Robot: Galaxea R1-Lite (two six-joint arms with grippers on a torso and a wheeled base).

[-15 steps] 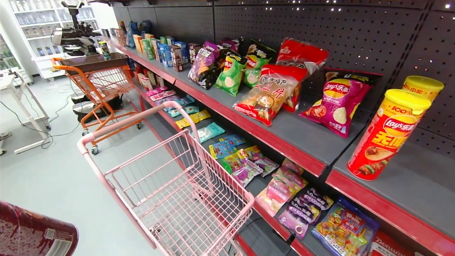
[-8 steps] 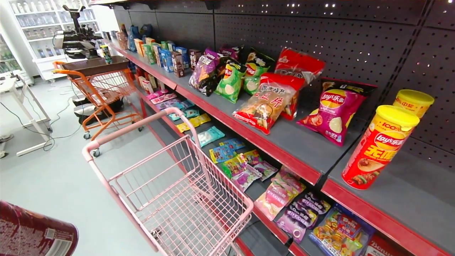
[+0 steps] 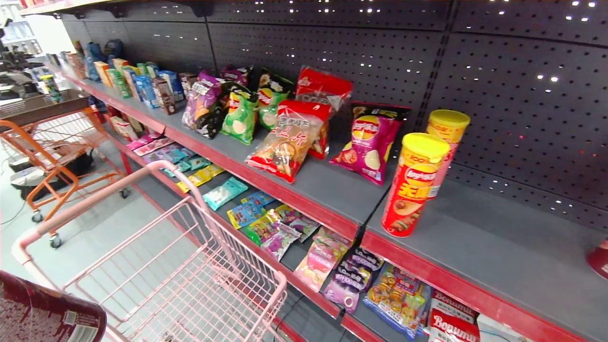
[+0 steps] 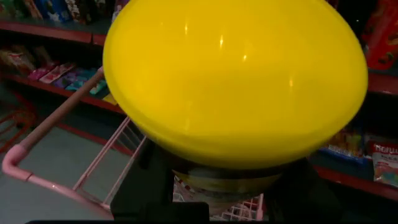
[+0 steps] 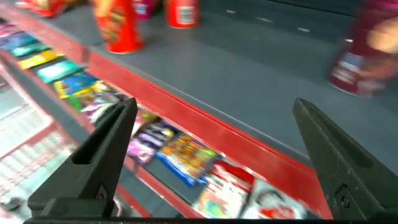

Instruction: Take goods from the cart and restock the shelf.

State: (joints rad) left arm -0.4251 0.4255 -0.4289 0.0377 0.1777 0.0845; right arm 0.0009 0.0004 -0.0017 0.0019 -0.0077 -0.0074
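A dark red canister was seen at the lower left corner of the head view, beside the pink cart. White print and a barcode panel were carried on its label, too fine to be read. In the left wrist view the same canister's yellow lid was shown from above, and the left pincer was closed on the body just under that lid, with dark fingers pressed at either side. An orange cart was parked farther back on the left, near the shelf.

Along the shelf a row of small boxes was set upright at the far left end. Next came crisp bags in purple, green, red and pink, leant together against the pegboard back. Round logos and large characters were printed on them. Beside the pink bag a red canister with a yellow lid was stood near the front edge, with a second yellow-lidded canister just behind it. The shelf was bare to their right as far as a dark red can, cut off at the frame's edge.

Flat sweet packets were laid out on the lower shelf.

The right pincer was held spread wide with nothing gripped, above the shelf's red front edge.
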